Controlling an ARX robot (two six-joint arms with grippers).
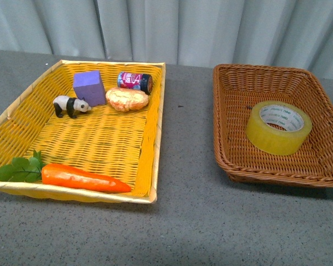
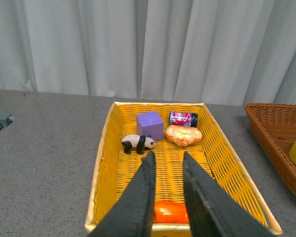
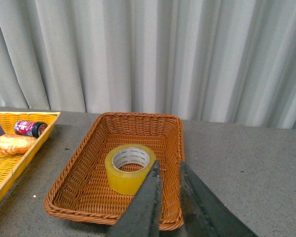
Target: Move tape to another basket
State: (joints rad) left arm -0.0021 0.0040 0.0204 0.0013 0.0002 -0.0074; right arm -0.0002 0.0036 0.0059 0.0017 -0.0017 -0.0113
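On the grey speckled counter (image 1: 188,221), the tape (image 1: 278,127) sits inside the brown wicker basket (image 1: 227,100), apart from its low sloping walls. A bare strip of counter separates it from the yellow woven tray (image 1: 22,105). Both the left hand (image 2: 166,163) and right hand (image 3: 168,170) hang above, fingers slightly parted, gripping nothing.

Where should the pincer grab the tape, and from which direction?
Probably from above, one finger inside the core, one outside, pinching the wall of the tape. It lies flat in the brown basket with its hole facing up, and looks too wide to span across. The right pincer hangs nearest, its fingers only slightly apart; take the roll's near side, clear of the basket's walls.
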